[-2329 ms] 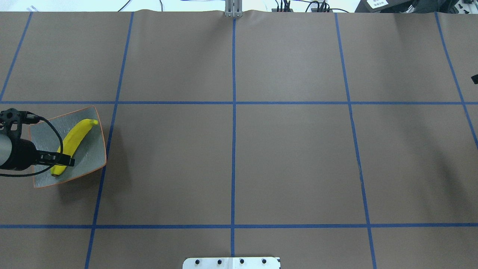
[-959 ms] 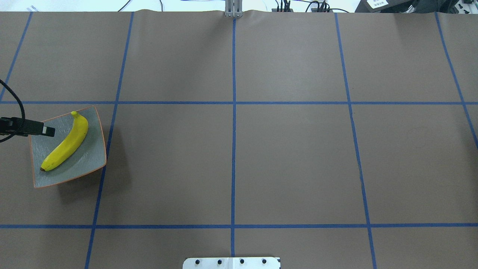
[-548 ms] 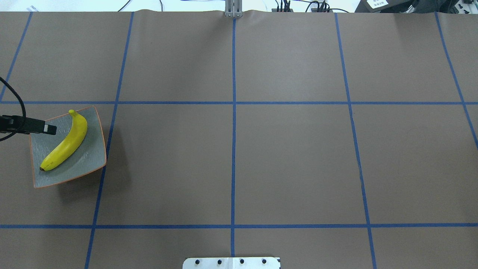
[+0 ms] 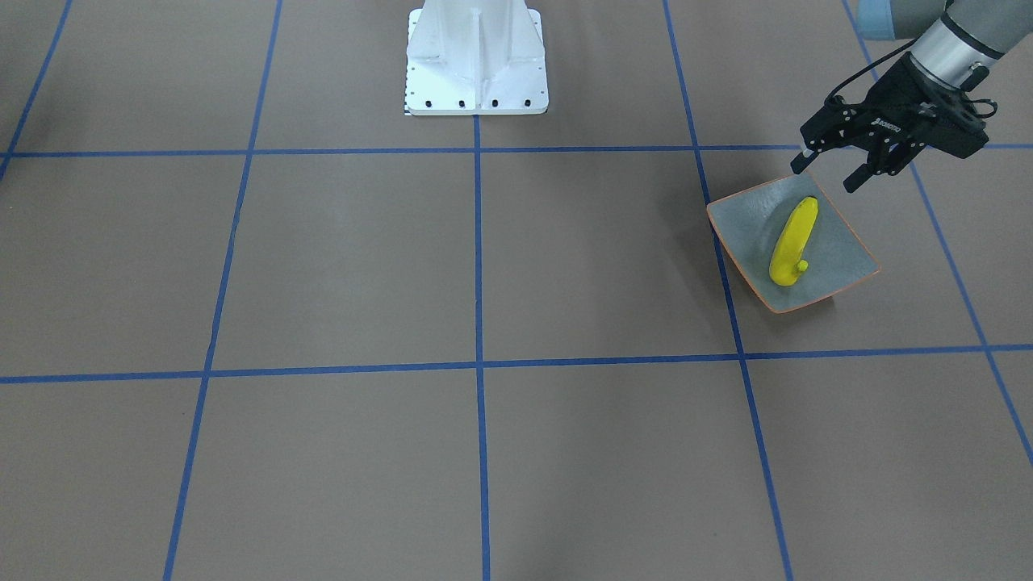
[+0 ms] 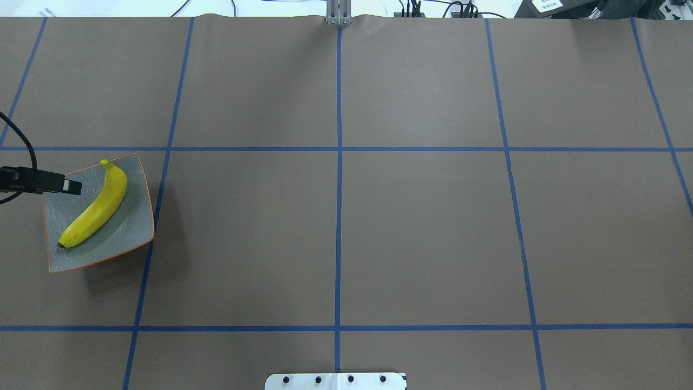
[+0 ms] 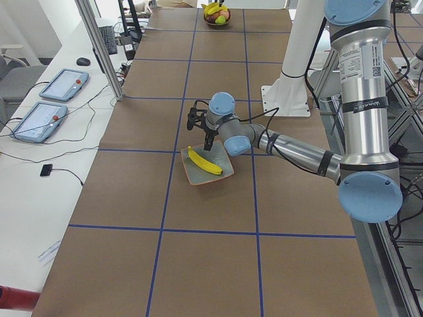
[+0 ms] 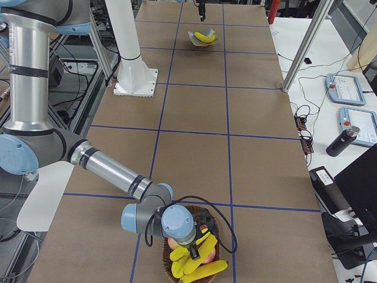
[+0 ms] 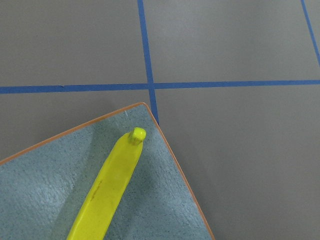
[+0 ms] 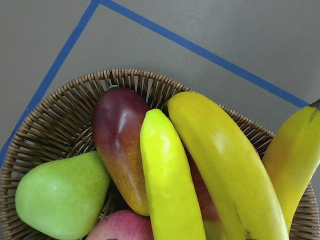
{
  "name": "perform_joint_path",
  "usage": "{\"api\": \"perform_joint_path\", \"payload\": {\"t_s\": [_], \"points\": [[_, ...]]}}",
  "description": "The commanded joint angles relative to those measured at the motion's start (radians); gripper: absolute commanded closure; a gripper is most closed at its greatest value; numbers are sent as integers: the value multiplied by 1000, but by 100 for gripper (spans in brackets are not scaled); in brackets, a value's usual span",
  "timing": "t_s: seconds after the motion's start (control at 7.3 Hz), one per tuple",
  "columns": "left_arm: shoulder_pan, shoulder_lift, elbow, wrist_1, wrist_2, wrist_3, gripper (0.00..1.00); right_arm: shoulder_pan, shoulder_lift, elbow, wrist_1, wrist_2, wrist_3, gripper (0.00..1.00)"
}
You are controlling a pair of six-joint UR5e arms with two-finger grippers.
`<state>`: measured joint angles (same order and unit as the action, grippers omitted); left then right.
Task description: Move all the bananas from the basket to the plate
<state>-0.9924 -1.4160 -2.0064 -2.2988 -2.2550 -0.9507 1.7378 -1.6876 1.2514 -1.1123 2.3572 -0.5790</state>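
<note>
Yellow against speckled grey, one banana (image 5: pixel 95 208) lies in the plate (image 5: pixel 130 230) at the desk's (image 5: pixel 346 216) left end. Its long axis runs diagonally, with the stem toward the far edge and the blunt tip toward the robot's side. The left tool (image 4: pixel 825 173) hangs above the plate's outer rim, just beside the banana, fingers spread and empty. At the right end, the right tool (image 7: pixel 195 247) sits over the basket (image 9: pixel 60 115) of bananas (image 9: pixel 220 160); whether it grips anything cannot be made out.

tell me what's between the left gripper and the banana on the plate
Only bare plate: front-facing view shows nothing else between left gripper and banana.
</note>
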Motion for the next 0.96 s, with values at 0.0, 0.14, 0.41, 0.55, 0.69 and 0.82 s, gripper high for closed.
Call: {"api": "perform_joint_path", "payload": {"t_s": [0.0, 0.14, 0.41, 0.55, 0.69, 0.82], "points": [[0, 0, 0, -1, 0, 1, 0, -7, 0, -9, 0, 2, 1, 21], [0, 0, 0, -1, 0, 1, 0, -12, 0, -10, 0, 2, 1, 22], [0, -1, 0, -1, 2, 1, 0, -32, 8, -35, 3, -1, -1, 25], [0, -1, 1, -1, 3, 3, 0, -37, 12, -46, 5, -1, 1, 29], [0, -1, 1, -1, 5, 7, 0, -38, 14, -47, 5, -3, 1, 45], [0, -1, 1, -1, 5, 9, 0, -38, 19, -46, 5, -3, 2, 81]]}}
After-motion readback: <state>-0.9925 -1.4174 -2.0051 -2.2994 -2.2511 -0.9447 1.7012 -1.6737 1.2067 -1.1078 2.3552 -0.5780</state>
